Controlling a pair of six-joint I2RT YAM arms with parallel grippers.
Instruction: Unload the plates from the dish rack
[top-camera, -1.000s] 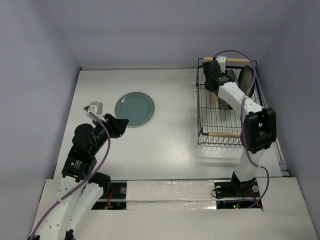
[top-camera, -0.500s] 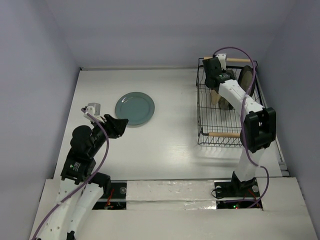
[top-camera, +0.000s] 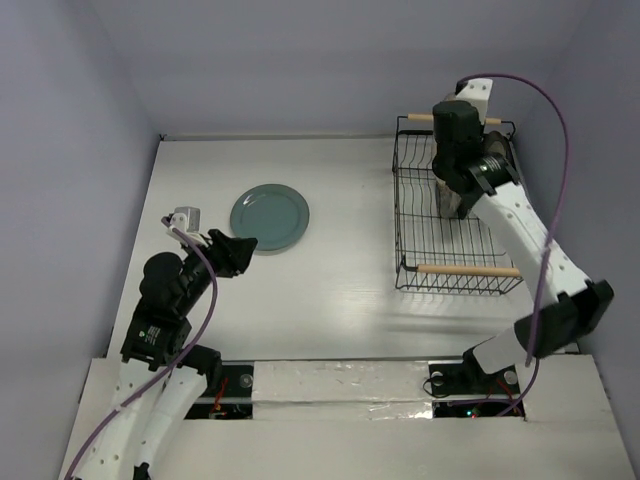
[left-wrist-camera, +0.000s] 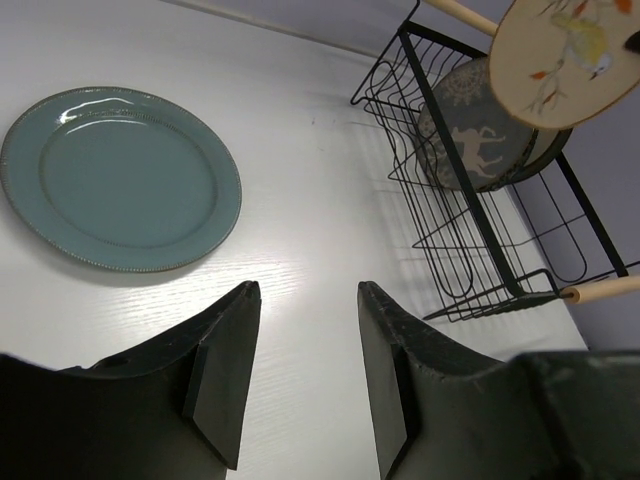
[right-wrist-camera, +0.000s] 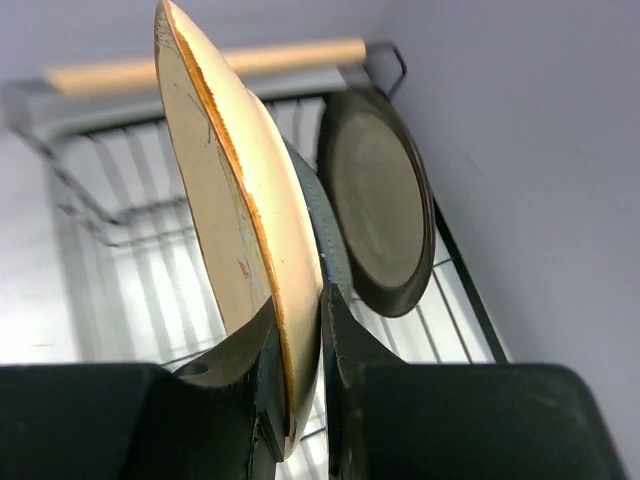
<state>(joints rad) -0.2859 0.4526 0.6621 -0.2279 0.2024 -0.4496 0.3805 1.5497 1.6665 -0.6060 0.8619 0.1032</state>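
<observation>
Over the dish rack (top-camera: 398, 210), the tan plate (right-wrist-camera: 225, 200) is held edge-on, its rim pinched tight in the right gripper (right-wrist-camera: 300, 370); smooth glaze, orange-brown edge. Only the left wrist view shows its bird-and-sprig print; the top view mostly hides it under the arm. Standing in the black wire rack: a grey-brown deer plate (left-wrist-camera: 470, 150) and a dark plate (right-wrist-camera: 385, 200) beside it. Light wooden rod handle (right-wrist-camera: 210, 65) at the far end. The teal plate (left-wrist-camera: 120, 180), with a beaded rim, lies flat on the white table (left-wrist-camera: 300, 200), well apart from the rack. The left gripper (left-wrist-camera: 305, 370) hovers near it, jaws spread, empty.
</observation>
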